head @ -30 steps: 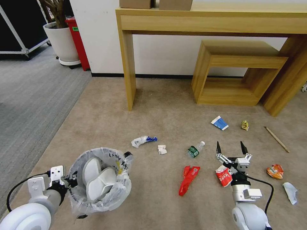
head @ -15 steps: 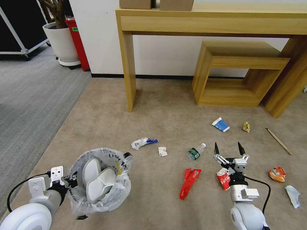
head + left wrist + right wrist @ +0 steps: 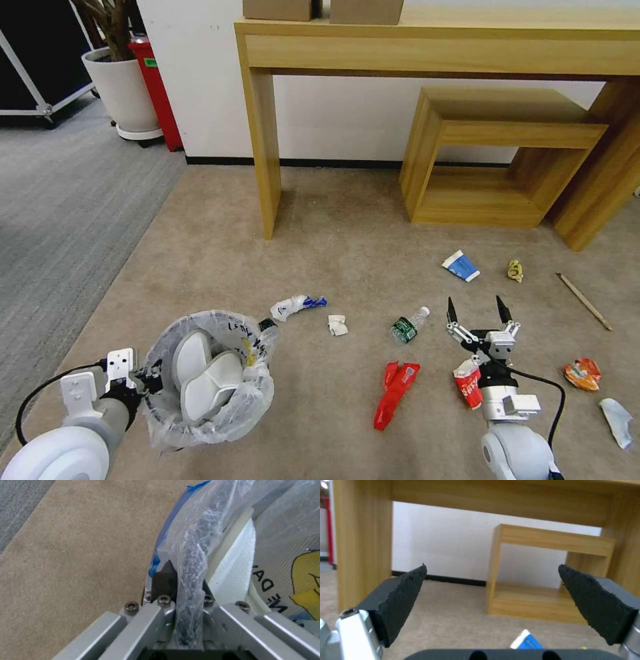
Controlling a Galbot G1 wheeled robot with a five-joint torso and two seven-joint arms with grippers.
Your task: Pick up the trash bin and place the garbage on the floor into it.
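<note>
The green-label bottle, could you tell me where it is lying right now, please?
In the head view, the green-label bottle lies on the beige carpet, ahead and to the left of the open right gripper, between a crumpled paper and that gripper.

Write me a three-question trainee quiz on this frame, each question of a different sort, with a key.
1. True or false: the left gripper is shut on the trash bin's rim.
2. What white items lie inside the bin?
3. The right gripper's jaws are: A) shut on the bottle, B) open and empty, C) shut on a red wrapper.

Key: 1 true; 2 white slippers; 3 B.
</note>
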